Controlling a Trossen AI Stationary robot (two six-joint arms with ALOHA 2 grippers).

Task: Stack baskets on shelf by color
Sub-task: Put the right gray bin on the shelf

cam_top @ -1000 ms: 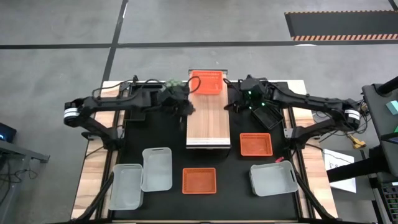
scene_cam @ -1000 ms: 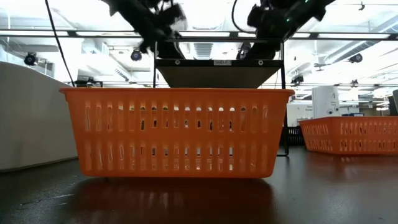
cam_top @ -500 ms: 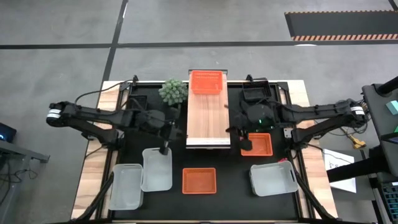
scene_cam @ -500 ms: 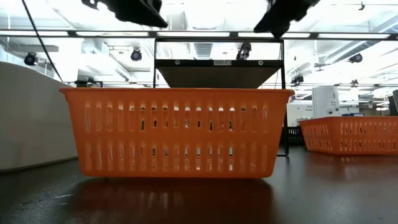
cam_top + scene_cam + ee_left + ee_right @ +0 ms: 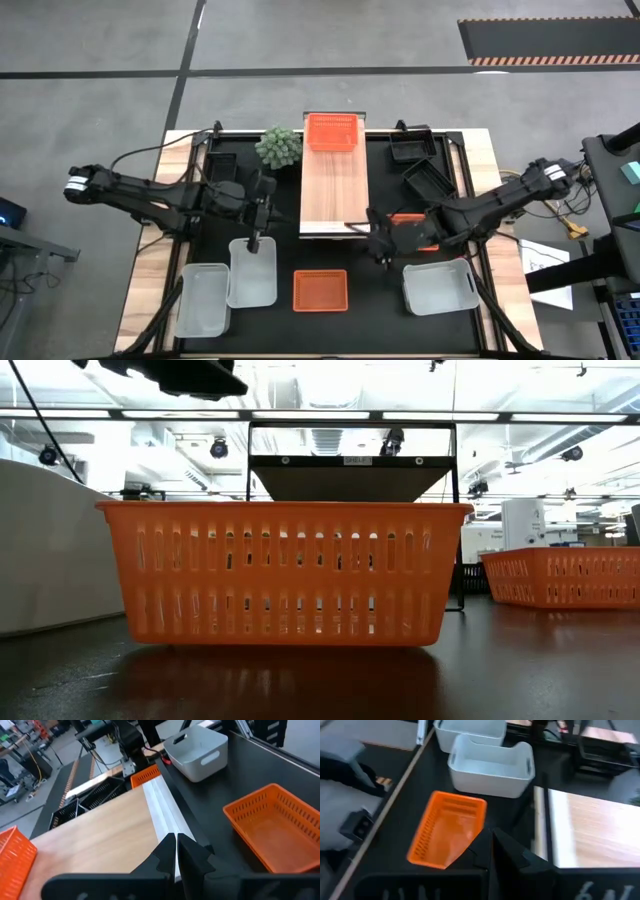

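From above, we see the left pincer (image 5: 257,243) over a white basket (image 5: 252,272), the shelf (image 5: 334,188) just beside it, one orange basket (image 5: 331,132) on its far end. The right pincer (image 5: 379,246) hangs beside another orange basket (image 5: 412,230). In both wrist views, the fingers sit together.

Slotted plastic baskets (image 5: 285,572), wood-grain shelf (image 5: 334,190), glossy black tabletop (image 5: 320,680).

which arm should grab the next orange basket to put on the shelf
Probably the right. Its end effector hangs right beside an orange basket by the shelf. The left end effector sits over a white basket instead.
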